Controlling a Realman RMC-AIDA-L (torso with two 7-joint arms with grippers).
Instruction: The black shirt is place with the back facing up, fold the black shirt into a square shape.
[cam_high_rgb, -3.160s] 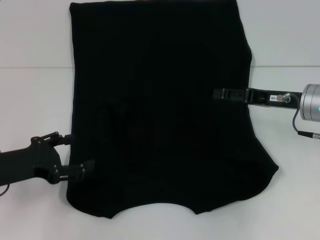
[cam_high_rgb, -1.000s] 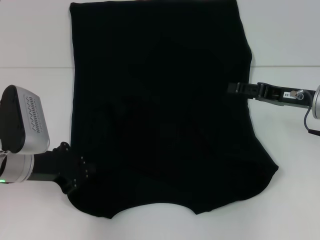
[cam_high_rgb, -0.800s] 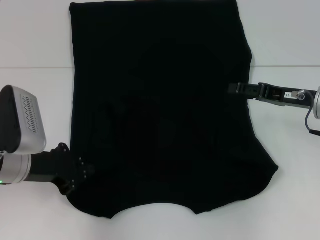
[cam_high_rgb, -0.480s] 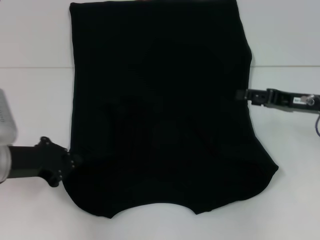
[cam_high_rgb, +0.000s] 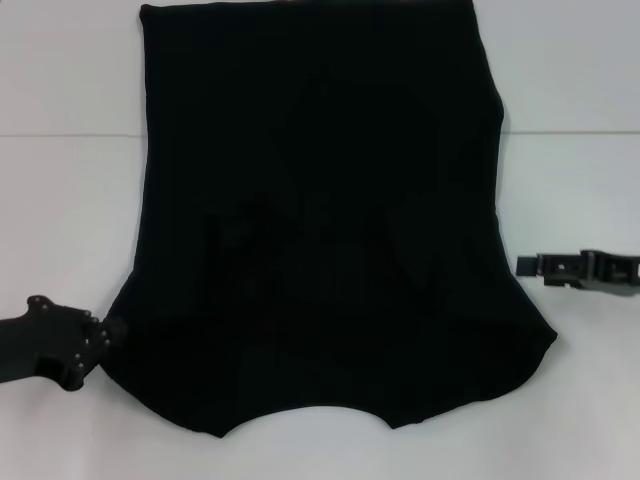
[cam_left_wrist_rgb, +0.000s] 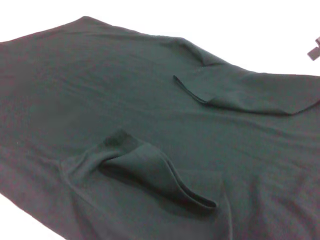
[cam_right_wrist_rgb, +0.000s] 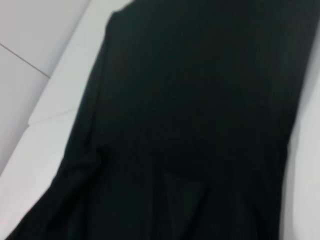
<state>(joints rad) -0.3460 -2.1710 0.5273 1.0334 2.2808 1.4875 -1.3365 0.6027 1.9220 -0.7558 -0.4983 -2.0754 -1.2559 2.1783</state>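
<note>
The black shirt (cam_high_rgb: 320, 220) lies flat on the white table (cam_high_rgb: 60, 210), its curved neckline (cam_high_rgb: 305, 415) at the near edge. Both short sleeves are folded inward onto the body, as the left wrist view shows: one sleeve (cam_left_wrist_rgb: 150, 170) close by and the other sleeve (cam_left_wrist_rgb: 245, 95) farther off. My left gripper (cam_high_rgb: 105, 335) sits low at the shirt's near left edge, gripping the fabric. My right gripper (cam_high_rgb: 527, 265) hovers just off the shirt's right edge, apart from it. Dark shirt fabric (cam_right_wrist_rgb: 200, 100) fills most of the right wrist view.
Bare white tabletop (cam_high_rgb: 570, 150) runs along both sides of the shirt. A thin seam (cam_high_rgb: 60, 135) crosses the table behind the arms. The right gripper's tip (cam_left_wrist_rgb: 314, 50) shows far off in the left wrist view.
The left arm has drawn back leftward to the shirt's near left edge, its silver wrist now out of view. The right gripper has withdrawn rightward and nearer, off the shirt.
</note>
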